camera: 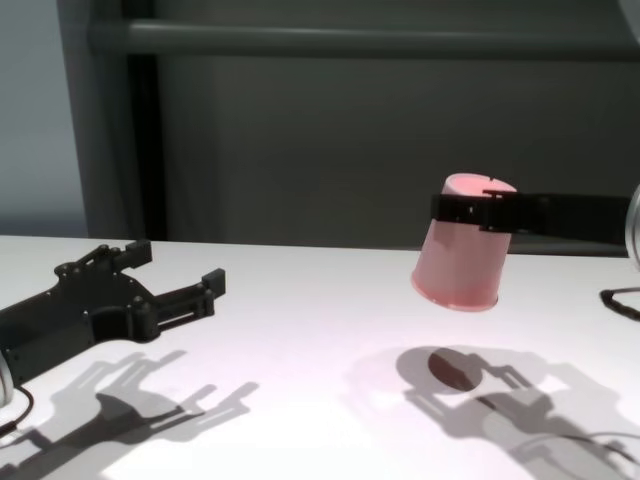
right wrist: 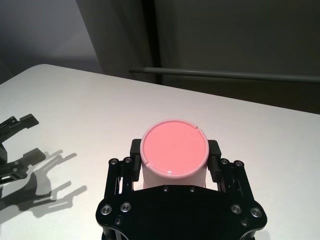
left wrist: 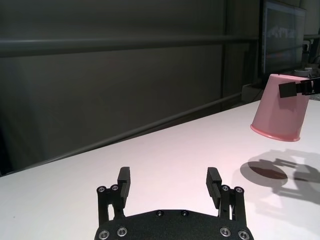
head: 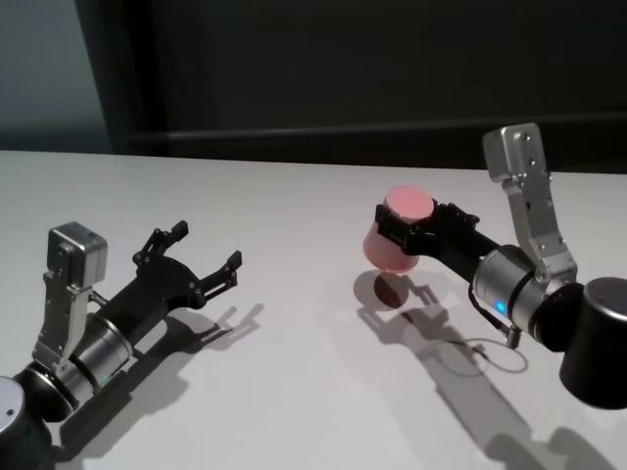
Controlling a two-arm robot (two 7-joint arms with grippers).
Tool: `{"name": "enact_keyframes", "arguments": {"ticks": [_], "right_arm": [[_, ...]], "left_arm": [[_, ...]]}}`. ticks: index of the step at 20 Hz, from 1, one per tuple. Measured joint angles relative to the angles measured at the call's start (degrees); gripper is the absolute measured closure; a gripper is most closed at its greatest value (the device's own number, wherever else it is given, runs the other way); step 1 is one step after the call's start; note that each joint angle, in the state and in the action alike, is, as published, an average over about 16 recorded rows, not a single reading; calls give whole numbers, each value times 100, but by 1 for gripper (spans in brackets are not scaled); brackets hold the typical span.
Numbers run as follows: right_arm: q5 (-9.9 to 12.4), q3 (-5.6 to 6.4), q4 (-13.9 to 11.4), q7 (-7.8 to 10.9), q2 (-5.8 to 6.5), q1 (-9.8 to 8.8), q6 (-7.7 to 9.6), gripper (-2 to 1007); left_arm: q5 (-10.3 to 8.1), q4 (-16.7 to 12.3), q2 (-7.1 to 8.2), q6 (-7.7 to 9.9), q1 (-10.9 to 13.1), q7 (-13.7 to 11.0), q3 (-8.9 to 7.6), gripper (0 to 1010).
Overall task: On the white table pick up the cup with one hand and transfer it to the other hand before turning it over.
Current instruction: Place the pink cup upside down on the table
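Pink plastic, smooth and tapered: the cup (head: 400, 231) hangs in the air above the white table (head: 294, 323), on my right side and a little toward the far edge. It is upside down, its flat base facing up and its wider rim facing the tabletop, tilted slightly. My right gripper (head: 419, 231) has its jaws closed around the cup's narrow end, one black finger (right wrist: 134, 149) pressed to each side just below the base. The cup does not touch the table; its round shadow lies on the white surface directly beneath it.

My left gripper (head: 203, 255) is low over the near left part of the table, well apart from the cup. Its jaws are spread wide with nothing between them, and its two fingers (left wrist: 123, 180) point toward the middle of the table. Its shadow falls on the tabletop just beside it.

Behind the table stands a dark grey wall (camera: 330, 140) with a horizontal bar (camera: 360, 38) running across it.
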Motion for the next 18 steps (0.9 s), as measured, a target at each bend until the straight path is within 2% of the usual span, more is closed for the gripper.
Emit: {"name": "enact_keyframes", "arguments": {"ticks": [12,18], "right_arm": [[-295,-237,382,207,-138,56,218,248],[-431,-314,507,276,-207,76,309,248]], "left_arm": [[0,0,0,0,0,0,0,9],[0,0,0,0,0,0,0,9]]}}
